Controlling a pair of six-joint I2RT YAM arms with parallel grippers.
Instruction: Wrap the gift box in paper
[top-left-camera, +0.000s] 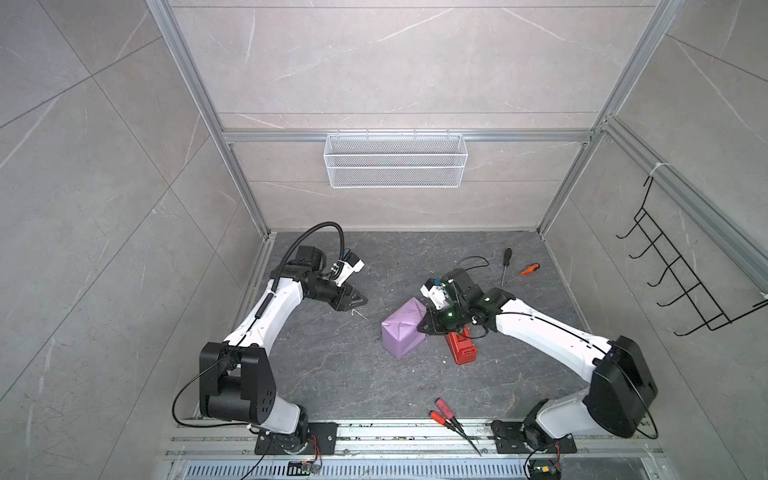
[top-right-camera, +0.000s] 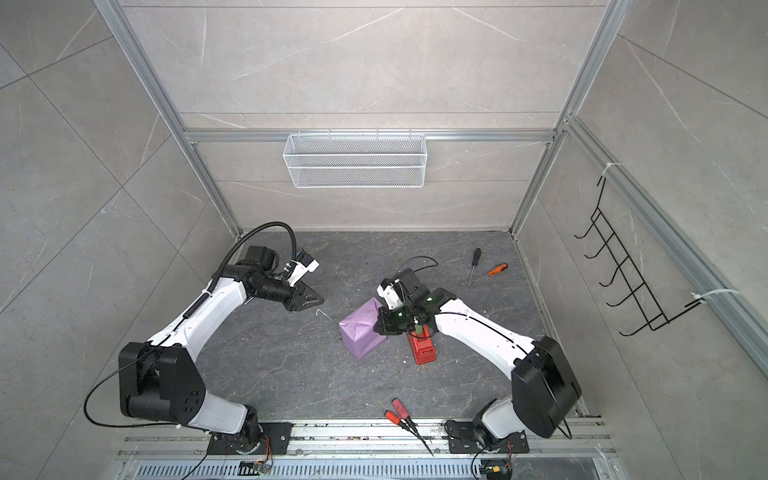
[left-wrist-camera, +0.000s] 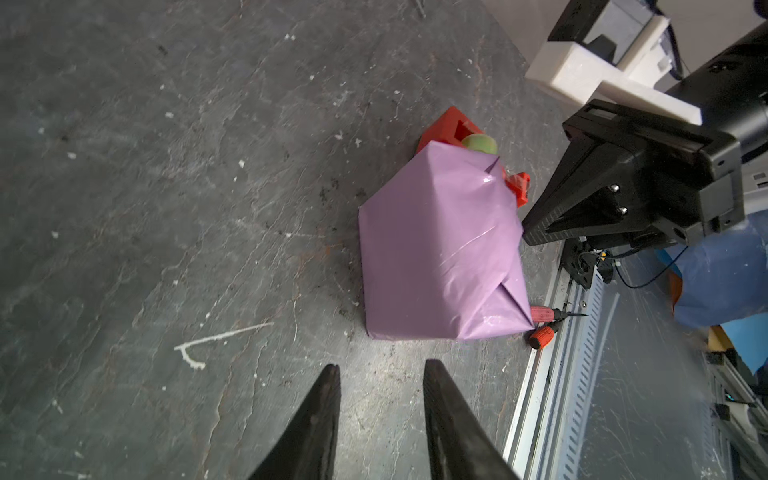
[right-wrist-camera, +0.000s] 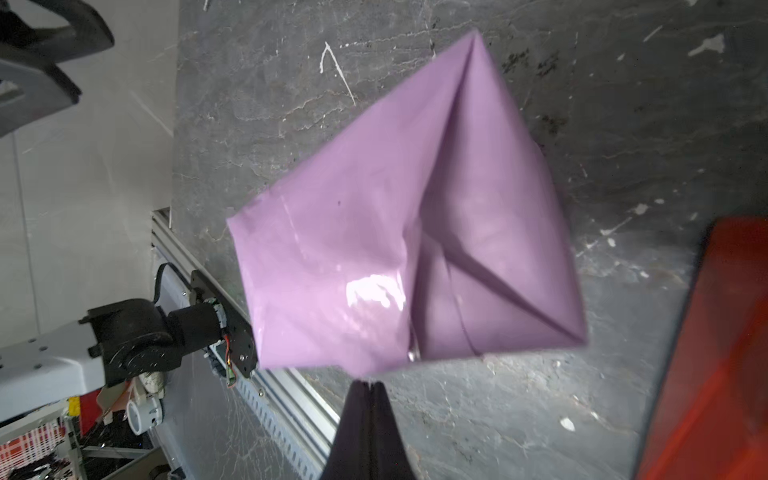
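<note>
The paper (top-left-camera: 402, 329) (top-right-camera: 360, 330) is folded lilac side out into a blocky parcel in mid-table. It hides the gift box completely. Creased folds and shiny tape patches show on the parcel (left-wrist-camera: 440, 249) (right-wrist-camera: 407, 216). My right gripper (top-left-camera: 419, 328) (top-right-camera: 375, 329) (right-wrist-camera: 370, 384) is shut, and its tip touches the parcel's right side, as also seen in the left wrist view (left-wrist-camera: 525, 232); nothing shows between its jaws. My left gripper (top-left-camera: 365, 300) (top-right-camera: 322, 299) (left-wrist-camera: 380, 365) stands open and empty, well to the left of the parcel.
A red tape dispenser (top-left-camera: 462, 348) (top-right-camera: 422, 350) (left-wrist-camera: 446, 126) (right-wrist-camera: 715, 353) lies just right of the parcel, under my right wrist. Two screwdrivers (top-left-camera: 506, 266) lie at the back right. Red-handled tools (top-left-camera: 446, 411) rest on the front rail. A wire basket (top-left-camera: 395, 160) hangs on the back wall.
</note>
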